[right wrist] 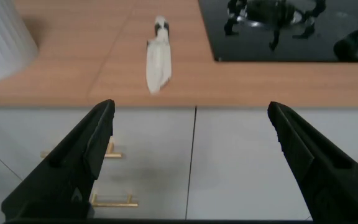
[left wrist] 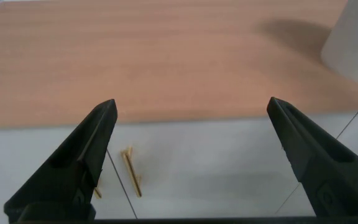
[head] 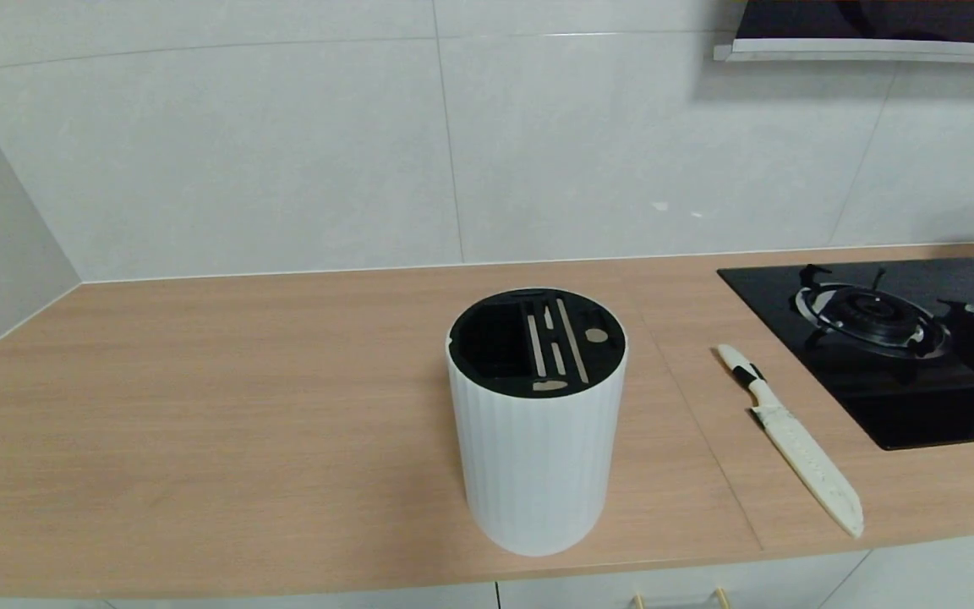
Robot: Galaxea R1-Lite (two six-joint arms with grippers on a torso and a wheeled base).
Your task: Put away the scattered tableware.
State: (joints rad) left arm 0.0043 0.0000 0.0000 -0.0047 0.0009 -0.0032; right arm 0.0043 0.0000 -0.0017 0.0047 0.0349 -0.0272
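A white ribbed cylindrical holder [head: 537,423] with a black slotted top stands upright near the counter's front edge; its slots hold nothing. Right of it a white knife [head: 791,438] with a black band on its handle lies flat on the wooden counter [head: 199,406], blade toward the front edge. My left gripper [left wrist: 191,124] is open, held in front of the counter edge, with the holder [left wrist: 353,40] off to one side. My right gripper [right wrist: 191,124] is open too, in front of the cabinet doors, with the knife [right wrist: 158,56] lying on the counter beyond it.
A black gas hob [head: 901,347] with burners is set into the counter at the right, close to the knife. A tiled wall runs behind, and a range hood [head: 867,34] hangs at the top right. White cabinet doors with gold handles [right wrist: 110,200] sit below the counter.
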